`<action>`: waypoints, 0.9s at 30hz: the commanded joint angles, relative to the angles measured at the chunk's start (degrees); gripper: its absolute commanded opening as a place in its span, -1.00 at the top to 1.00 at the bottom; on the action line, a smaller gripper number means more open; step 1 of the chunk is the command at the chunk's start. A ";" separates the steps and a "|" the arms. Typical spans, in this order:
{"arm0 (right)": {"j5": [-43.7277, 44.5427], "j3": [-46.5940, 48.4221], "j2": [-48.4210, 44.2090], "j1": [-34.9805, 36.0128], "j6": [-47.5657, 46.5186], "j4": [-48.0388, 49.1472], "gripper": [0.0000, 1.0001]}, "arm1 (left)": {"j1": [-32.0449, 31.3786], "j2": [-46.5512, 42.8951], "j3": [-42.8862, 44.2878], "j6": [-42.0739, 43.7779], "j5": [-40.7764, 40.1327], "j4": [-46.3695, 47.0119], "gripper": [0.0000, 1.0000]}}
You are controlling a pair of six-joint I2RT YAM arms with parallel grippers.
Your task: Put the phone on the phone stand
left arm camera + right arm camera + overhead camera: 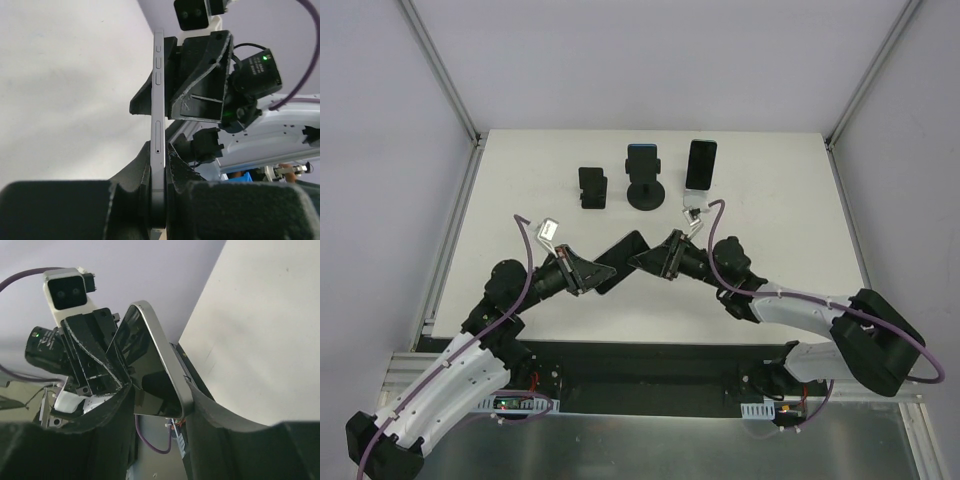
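Observation:
A dark phone (620,260) with a grey metal edge is held above the table between my two grippers. My left gripper (582,275) is shut on one end of it; the left wrist view shows the phone (158,125) edge-on, clamped between both pads. My right gripper (655,258) is open around the other end. In the right wrist view the phone (160,355) leans on the right finger (215,420), with a gap to the left finger (100,420). An empty black phone stand (592,187) sits at the back of the table.
A black stand with a round base (646,180) holds a blue phone. To its right a dark phone (700,163) stands upright on a light stand. All three stands line the back of the white table (770,220). Frame posts rise at both back corners.

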 commanded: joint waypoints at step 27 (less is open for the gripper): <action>0.12 5.38 -20.09 -0.79 -19.34 -20.23 0.99 | 0.23 2.86 18.19 26.17 -0.85 -27.16 -0.50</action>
